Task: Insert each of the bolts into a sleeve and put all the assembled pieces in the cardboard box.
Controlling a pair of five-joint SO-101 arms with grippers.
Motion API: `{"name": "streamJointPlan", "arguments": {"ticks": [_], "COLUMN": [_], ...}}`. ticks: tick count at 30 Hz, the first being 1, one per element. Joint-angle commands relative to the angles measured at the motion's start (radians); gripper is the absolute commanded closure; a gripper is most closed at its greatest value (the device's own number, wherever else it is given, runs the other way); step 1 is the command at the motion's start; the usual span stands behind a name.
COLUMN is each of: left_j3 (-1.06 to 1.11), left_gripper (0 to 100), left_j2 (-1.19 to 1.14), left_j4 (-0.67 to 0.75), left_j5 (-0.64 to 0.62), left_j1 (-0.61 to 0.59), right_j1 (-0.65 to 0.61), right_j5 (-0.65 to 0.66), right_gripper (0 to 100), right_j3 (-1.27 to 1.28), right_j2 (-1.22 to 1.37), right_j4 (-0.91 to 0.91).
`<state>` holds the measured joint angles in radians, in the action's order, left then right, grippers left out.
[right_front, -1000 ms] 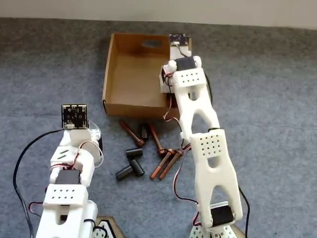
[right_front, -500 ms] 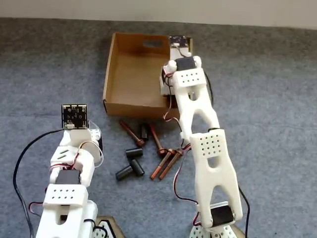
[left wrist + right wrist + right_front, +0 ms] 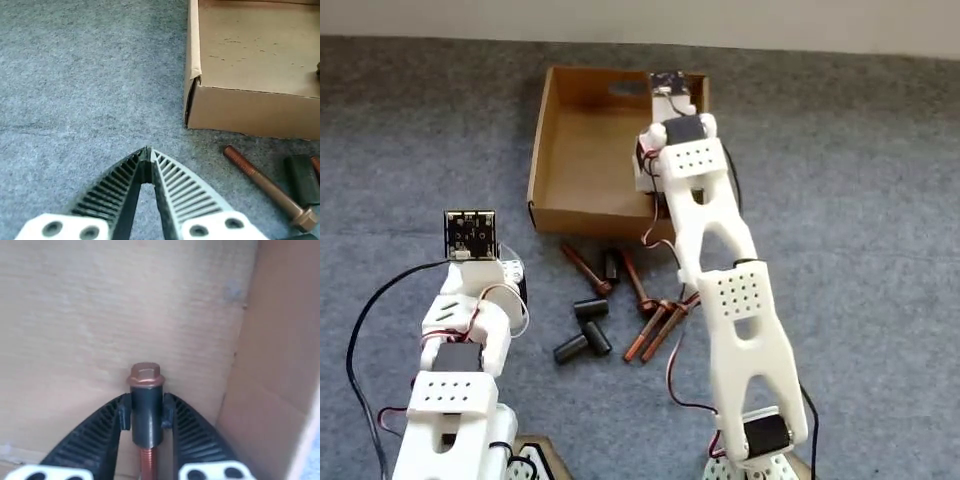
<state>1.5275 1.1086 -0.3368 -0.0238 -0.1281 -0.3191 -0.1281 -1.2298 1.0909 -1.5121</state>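
Note:
My right gripper is shut on a black sleeve with a copper bolt through it, hex head up. It hangs over the floor of the cardboard box, near an inner corner. In the high view the right arm reaches over the box. My left gripper is shut on nothing, low over the carpet in front of the box's left corner. Loose bolts and black sleeves lie on the carpet in front of the box.
A grey carpet covers the table, with open room to the left and right of the box. One bolt and a sleeve lie close to my left gripper. The box wall stands close beside my right gripper.
The right arm has shifted a little to the left over the box with the assembled piece held. The left arm has not moved.

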Motion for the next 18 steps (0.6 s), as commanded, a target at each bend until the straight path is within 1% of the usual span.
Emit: {"name": "streamJointPlan", "arguments": {"ticks": [1, 3, 5, 10, 12, 15, 18], "left_j3": [-0.007, -0.007, -0.007, -0.007, -0.007, -0.007, -0.007], "left_gripper": [99, 99, 99, 99, 99, 99, 99], "left_j2": [0.013, 0.013, 0.013, 0.013, 0.013, 0.013, 0.013], "left_j4": [0.02, 0.02, 0.02, 0.02, 0.02, 0.02, 0.02], "left_j5": [0.003, 0.003, 0.003, 0.003, 0.003, 0.003, 0.003], "left_j1": [-0.002, -0.002, -0.002, -0.002, -0.002, -0.002, -0.002], "right_j1": [-0.004, 0.001, 0.005, -0.01, -0.027, -0.059, -0.102], "right_j5": [-0.005, -0.006, -0.006, -0.005, -0.005, 0.011, 0.106], "right_gripper": [91.2, 93.8, 99.1, 99.3, 99.3, 99.3, 99.3], "right_j3": [-0.087, -0.147, -0.209, -0.36, -0.361, -0.292, -0.193], "right_j2": [-0.024, -0.018, -0.019, -0.016, -0.013, -0.013, -0.013], "right_j4": [0.012, 0.004, -0.019, -0.091, -0.122, -0.12, -0.082]}}
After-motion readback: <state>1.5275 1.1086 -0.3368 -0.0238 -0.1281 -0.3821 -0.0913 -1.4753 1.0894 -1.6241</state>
